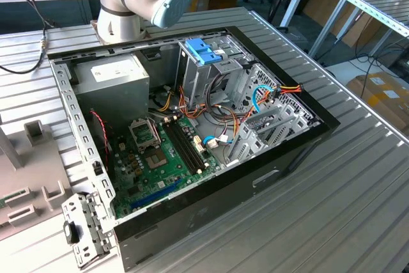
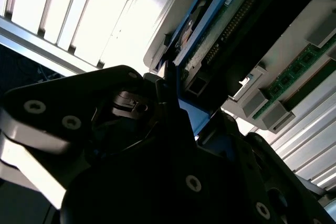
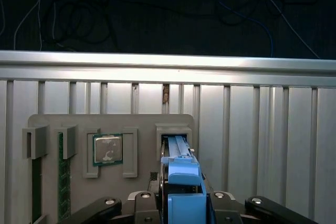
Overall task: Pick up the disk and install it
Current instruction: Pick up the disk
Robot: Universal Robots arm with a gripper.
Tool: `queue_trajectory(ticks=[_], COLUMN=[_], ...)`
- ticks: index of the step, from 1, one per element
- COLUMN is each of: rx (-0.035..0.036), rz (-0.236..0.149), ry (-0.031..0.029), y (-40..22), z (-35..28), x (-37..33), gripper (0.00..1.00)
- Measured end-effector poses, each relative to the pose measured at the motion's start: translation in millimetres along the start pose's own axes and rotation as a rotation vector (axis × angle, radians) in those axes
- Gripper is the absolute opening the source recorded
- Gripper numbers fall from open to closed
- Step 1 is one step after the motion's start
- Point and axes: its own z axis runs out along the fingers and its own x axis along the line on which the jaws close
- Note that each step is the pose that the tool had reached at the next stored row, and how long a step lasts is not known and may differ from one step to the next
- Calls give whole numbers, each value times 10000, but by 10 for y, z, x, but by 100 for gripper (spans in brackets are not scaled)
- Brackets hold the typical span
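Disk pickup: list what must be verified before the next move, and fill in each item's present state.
1. The disk stands on edge in the grey holder's slot: ok.
2. The gripper sits centred over the disk in the first wrist view: ok.
3. The processor chip lies in its own pocket, apart from the disk: ok.
4. The computer case lies open in the exterior view: ok.
5. The drive cage under the blue latch is free of the cables beside it: cannot tell.
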Motion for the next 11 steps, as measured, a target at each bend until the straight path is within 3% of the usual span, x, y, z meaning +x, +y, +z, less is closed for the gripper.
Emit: queue_trajectory(ticks=[11], rx=[1], rz=[0], ry=[-1], y=[1], z=[-64], x=[-2], gripper=[37])
